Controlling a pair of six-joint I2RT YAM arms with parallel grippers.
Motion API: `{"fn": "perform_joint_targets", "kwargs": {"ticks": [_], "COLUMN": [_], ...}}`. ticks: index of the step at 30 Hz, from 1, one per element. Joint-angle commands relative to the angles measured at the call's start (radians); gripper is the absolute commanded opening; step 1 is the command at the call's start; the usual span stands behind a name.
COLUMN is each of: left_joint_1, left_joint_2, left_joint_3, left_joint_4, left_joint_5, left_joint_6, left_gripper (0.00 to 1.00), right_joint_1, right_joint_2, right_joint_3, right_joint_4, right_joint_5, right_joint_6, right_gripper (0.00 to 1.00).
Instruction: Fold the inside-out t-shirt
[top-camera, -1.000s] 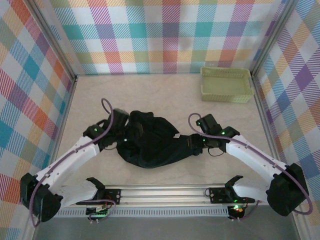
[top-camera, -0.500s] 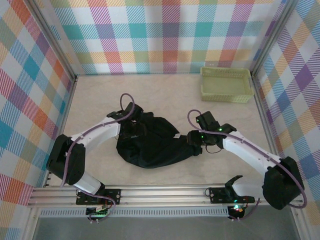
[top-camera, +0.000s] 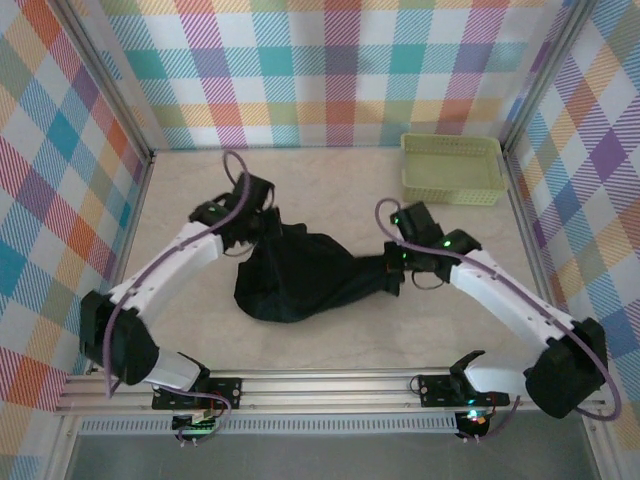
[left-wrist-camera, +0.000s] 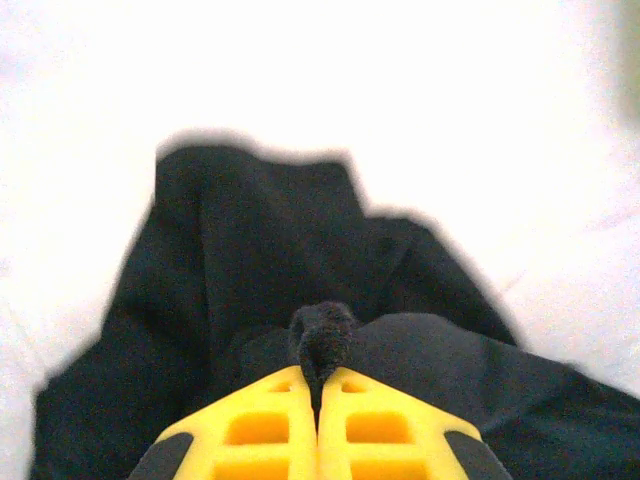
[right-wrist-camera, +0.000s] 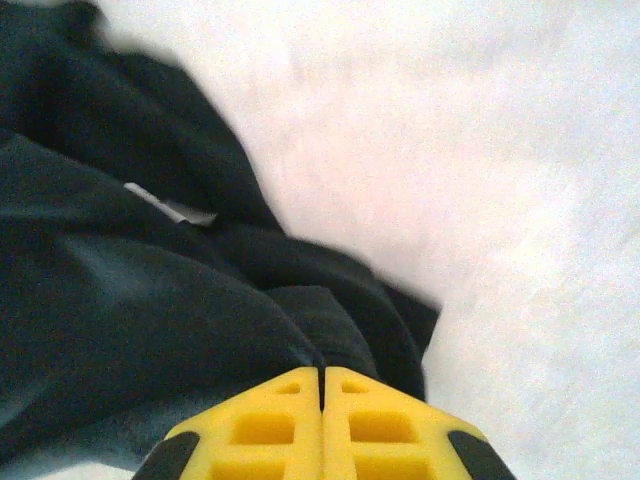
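cloth, plastic, metal

the t-shirt (top-camera: 300, 285) is soft, matt black cloth, creased. the left gripper (left-wrist-camera: 320, 378) and right gripper (right-wrist-camera: 322, 375) are matt yellow plastic. the basket (top-camera: 452, 170) is pale green plastic with latticed walls. the table (top-camera: 340, 190) is smooth and pale; the rail (top-camera: 330, 383) is brushed metal.

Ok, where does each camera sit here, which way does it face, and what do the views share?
Top external: above and behind the arm bases, looking down on the table, shirt and basket; both arms show, left gripper and right gripper at the shirt's ends.
Left wrist: on that wrist, looking along its yellow fingers, shut on a tuft of shirt.
Right wrist: on that wrist, looking along its fingers, shut on the shirt's edge; white label beyond.
Shared: all three show the shirt.
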Motion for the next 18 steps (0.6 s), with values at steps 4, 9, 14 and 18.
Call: {"fn": "perform_joint_targets", "kwargs": {"ticks": [4,9,14,18], "left_joint_1": [0.015,0.014,0.014,0.014], "left_joint_2": [-0.282,-0.474,-0.551,-0.554], "left_joint_3": [0.170,-0.037,-0.348,-0.573], "left_joint_4": [0.095,0.136,0.082,0.066], "left_joint_5": [-0.126,-0.133,-0.104,-0.050], "left_joint_6": [0.062,0.023,-0.044,-0.115], "left_gripper": [0.00,0.00,0.00,0.00], "right_joint_1": [-0.004,0.015,0.074,0.108], "right_joint_2": [-0.131,-0.228,-0.245,-0.221], "right_joint_3": [0.330,0.230,-0.101,-0.338], "right_joint_4": [0.016,0.057,0.045,0.073], "right_joint_5": [0.161,0.054,0.016,-0.076], "right_joint_6": [-0.221,-0.234,-0.121,0.070], "right_gripper": [0.00,0.00,0.00,0.00]}}
